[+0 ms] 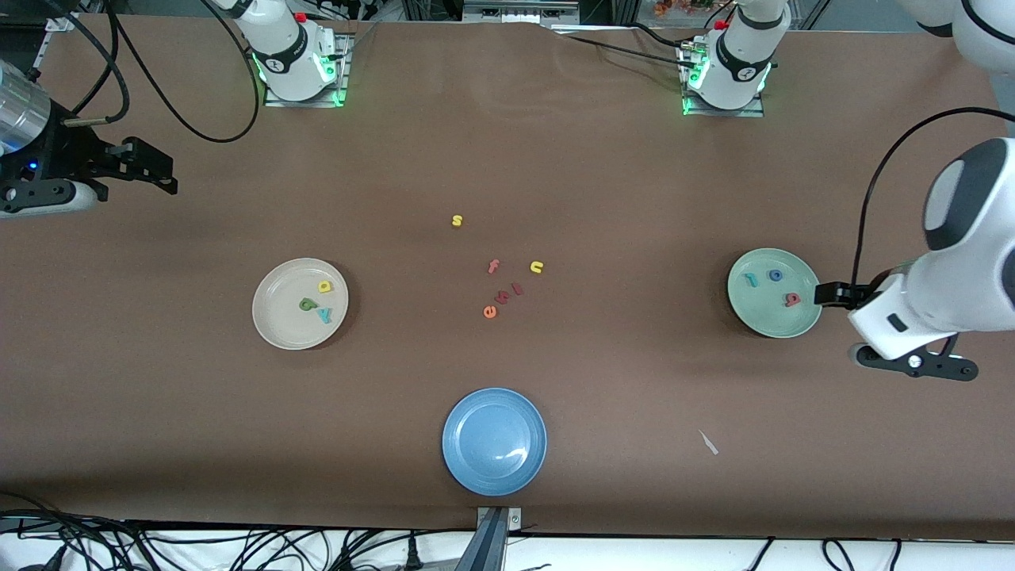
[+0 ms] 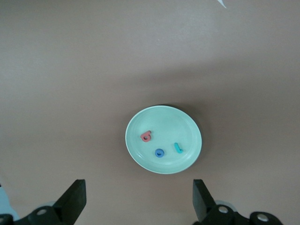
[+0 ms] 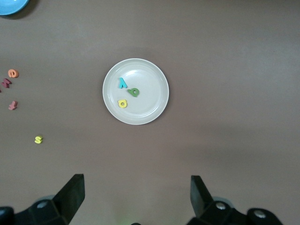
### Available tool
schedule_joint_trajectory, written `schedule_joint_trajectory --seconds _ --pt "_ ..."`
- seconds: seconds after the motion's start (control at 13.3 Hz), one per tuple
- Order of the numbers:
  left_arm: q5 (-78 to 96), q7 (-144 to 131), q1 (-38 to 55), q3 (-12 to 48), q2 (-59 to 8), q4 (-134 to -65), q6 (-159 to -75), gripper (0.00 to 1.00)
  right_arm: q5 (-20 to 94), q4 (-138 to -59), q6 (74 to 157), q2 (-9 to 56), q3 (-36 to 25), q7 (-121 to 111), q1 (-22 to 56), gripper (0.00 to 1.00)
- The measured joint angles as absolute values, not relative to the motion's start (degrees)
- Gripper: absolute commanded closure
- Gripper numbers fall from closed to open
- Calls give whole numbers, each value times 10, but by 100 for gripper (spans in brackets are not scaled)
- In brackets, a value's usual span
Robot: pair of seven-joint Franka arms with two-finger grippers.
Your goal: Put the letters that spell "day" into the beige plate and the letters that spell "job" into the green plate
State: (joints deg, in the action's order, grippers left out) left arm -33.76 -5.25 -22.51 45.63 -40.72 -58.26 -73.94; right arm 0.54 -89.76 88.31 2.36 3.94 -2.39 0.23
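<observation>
Both arms are up and off to the sides. The left end effector [image 2: 138,201] hangs over the surface [image 1: 507,159] at the right edge of the front frame, just beside the green plate [image 1: 801,321], fingers spread wide with nothing between them. In the front view it's mostly hidden under the white wrist housing; only a black bit pokes out next to the plate rim. The right end effector [image 3: 136,199] sits at the upper left edge of the front frame, also wide open and empty, and its arm is cut off by the frame border.

In the green plate lie the teal j [image 1: 750,278], the blue o [image 1: 775,275] and the pinkish-red b [image 1: 791,299], all apart from each other. The beige plate [image 1: 273,333], left of centre in the front view, holds the yellow a [image 1: 324,286], the dark green d [image 1: 307,304] and the teal y [image 1: 324,315], with d and y just about touching.

Mid-frame, some loose letters are on the bare surface: a yellow s [image 1: 457,220], a pink f [image 1: 493,266], a yellow n [image 1: 537,267], an orange e [image 1: 490,312], and two reddish ones [image 1: 509,293] between them that are too small for me to read. The blue plate [image 1: 494,441] sits empty at bottom centre. A small whitish scrap [image 1: 708,442] lies lower right; can't tell what it is. The arm bases carry a logo, but it isn't legible.
</observation>
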Motion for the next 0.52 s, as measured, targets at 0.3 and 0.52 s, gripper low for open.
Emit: schedule_joint_trajectory --seconds 0.3,0.52 --pt "-94 -31 -110 202 -379 -538 -740 9 3 -897 883 34 40 -24 2 0" --pt "19 -23 -31 44 -342 -561 -786 8 1 -897 882 36 40 -25 2 0"
